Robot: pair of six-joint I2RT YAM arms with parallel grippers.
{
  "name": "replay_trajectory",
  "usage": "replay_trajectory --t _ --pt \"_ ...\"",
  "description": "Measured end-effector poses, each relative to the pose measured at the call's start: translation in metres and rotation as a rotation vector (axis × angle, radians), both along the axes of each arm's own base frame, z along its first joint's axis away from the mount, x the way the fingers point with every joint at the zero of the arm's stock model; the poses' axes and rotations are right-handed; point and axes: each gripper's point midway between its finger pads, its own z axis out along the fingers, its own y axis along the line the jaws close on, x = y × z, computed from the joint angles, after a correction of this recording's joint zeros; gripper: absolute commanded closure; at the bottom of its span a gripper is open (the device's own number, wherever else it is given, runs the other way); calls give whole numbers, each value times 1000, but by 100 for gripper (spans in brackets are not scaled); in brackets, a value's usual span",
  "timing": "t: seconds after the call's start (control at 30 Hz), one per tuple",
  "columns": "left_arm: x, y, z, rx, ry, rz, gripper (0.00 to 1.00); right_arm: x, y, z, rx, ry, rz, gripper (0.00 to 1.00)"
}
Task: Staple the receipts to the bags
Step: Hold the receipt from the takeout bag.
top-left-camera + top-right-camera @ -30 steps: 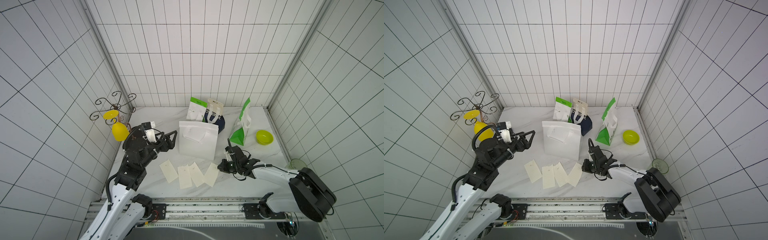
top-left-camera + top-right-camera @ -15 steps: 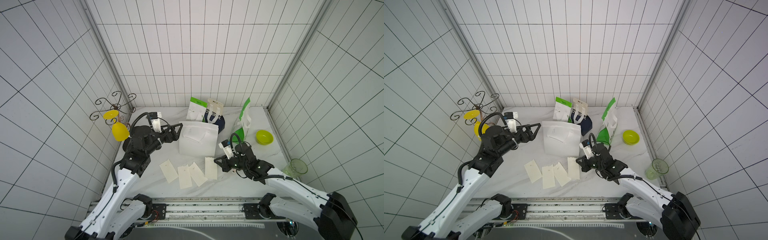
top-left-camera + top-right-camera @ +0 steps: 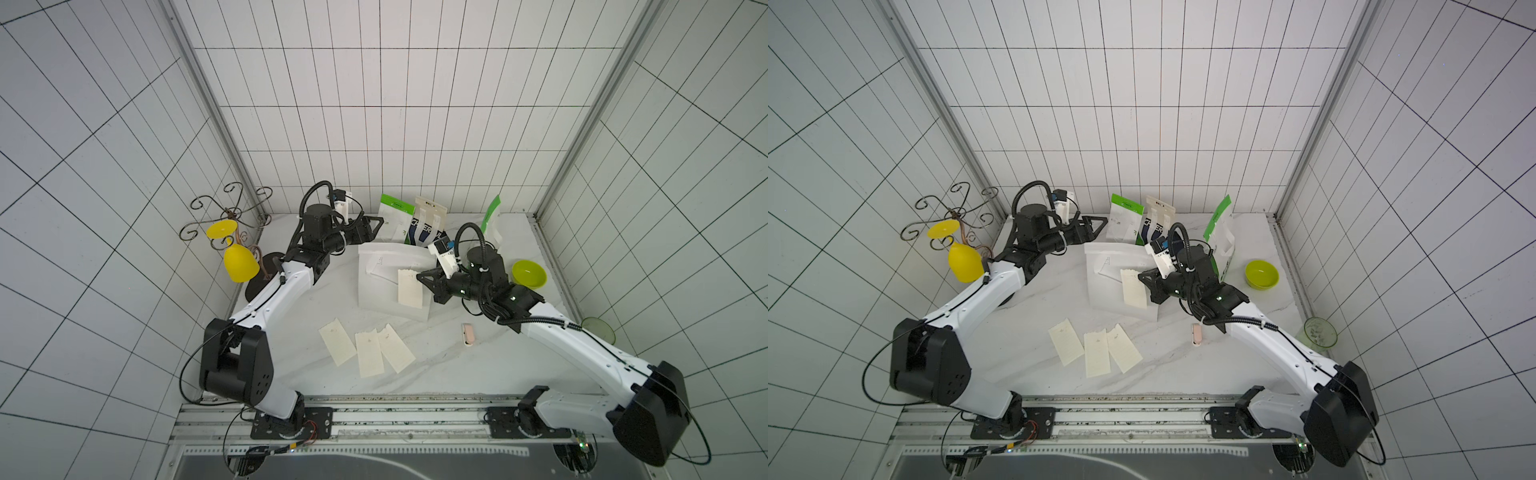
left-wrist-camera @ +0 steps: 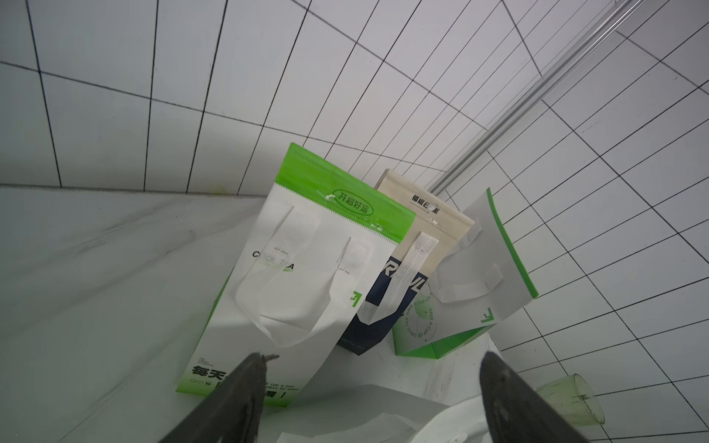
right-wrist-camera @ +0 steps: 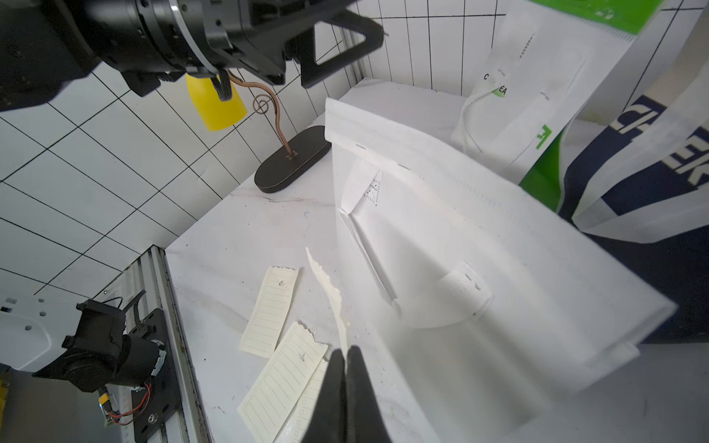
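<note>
Now, right jaws pinching thin ragged receipt (image 3: 409,289) near upright white bag (image 3: 374,297), left jaws standing apart, three lined receipts (image 3: 368,347) lying on marbled worktop (image 3: 457,365).

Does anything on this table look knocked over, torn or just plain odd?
The plain white bag stands upright, and the other bags stand at the back; the green-and-white bag by the lime bowl leans askew. The loose receipts have ragged, torn ends.
</note>
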Motion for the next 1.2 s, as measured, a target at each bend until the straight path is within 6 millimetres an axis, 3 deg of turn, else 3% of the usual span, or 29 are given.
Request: replay_trajectory --t 0.2,0.5,0.7,0.8,0.97,1.2 --pt "-11 -4 -18 -42 75 -26 15 7 -5 -9 -29 20 -7 100" --pt "-46 -16 -45 -81 194 -89 17 22 -23 -15 -49 30 -47 100" --pt "-59 -14 -24 -42 151 -97 17 27 -25 -4 -52 24 -39 100" --pt "-52 -11 1 39 52 -75 16 33 -21 5 -57 20 -33 100" --pt "-50 -23 44 106 -152 -137 17 43 -16 9 -74 25 -32 100" --pt "-37 -64 29 200 -222 -298 19 55 -13 6 -115 44 -45 100"
